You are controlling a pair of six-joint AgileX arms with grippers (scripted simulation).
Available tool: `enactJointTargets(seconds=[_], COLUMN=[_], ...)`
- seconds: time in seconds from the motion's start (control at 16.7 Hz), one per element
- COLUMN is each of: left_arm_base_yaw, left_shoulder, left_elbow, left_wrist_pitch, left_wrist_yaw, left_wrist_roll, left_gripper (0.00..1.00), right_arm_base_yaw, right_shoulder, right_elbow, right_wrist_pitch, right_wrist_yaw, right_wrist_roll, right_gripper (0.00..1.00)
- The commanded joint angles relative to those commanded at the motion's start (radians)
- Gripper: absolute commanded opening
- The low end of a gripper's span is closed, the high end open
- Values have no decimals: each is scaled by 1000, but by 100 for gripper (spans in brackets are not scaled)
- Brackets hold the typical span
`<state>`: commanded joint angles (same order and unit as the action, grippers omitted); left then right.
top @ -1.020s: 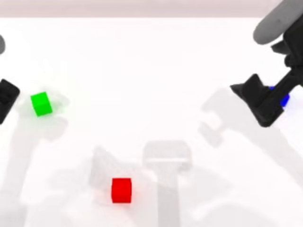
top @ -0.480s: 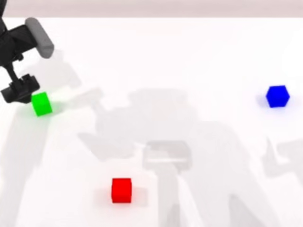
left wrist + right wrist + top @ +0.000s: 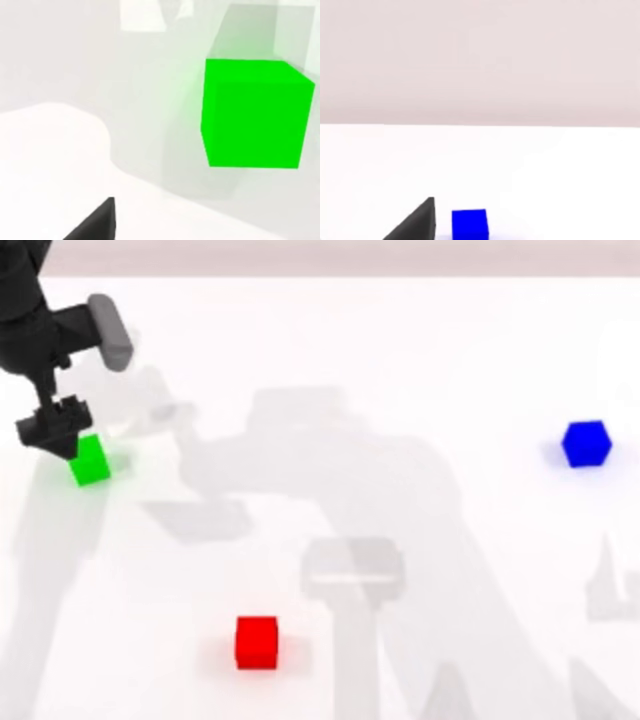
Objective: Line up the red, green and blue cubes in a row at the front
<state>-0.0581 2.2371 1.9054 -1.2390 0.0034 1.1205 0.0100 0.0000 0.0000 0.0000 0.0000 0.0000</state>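
Green cube [image 3: 90,461]: sitting at the bench's left side, in the same spot as half a second ago; in the left wrist view it [image 3: 254,114] is filling much of the frame, resting flat on the white surface.
Left gripper [image 3: 52,430]: hanging just beside the green cube's far-left corner, having closed in a little since half a second ago; whether its jaws are open or closed I cannot tell.
Right gripper: out of the top view now, gone from the blue cube's side where it was standing a second ago; only a dark tip is showing in its own wrist view, so its jaws cannot be judged.
Blue cube [image 3: 586,444]: lying uncovered at the right side, well apart from the others.
Red cube [image 3: 256,642]: resting near the front, left of centre, unmoved.
Meaning for the task: no row is forming yet; the left arm is probably lining up to pick the green cube.
Writing or brands: none is showing anywhere.
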Motion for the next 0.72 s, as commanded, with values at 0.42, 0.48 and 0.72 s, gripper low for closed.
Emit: enactJointTargets(seconds=[0.42,0.48,0.72], left_arm_base_yaw=[2,2,1], left_shoulder=[10,19,63], left_elbow=[-36,-61,-168], left_wrist_pitch=[42,76,240], left_wrist_yaw=[0,0,1], left_wrist_roll=[1,1,1], left_gripper=[100,100,100], right_arm_base_yaw=[0,0,0], right_shoulder=[0,0,0], right_elbow=[0,0,0], right_wrist_pitch=[0,0,0], right_wrist_yaw=[0,0,0], right_wrist_roll=[0,0,0], right_gripper=[100,100,100])
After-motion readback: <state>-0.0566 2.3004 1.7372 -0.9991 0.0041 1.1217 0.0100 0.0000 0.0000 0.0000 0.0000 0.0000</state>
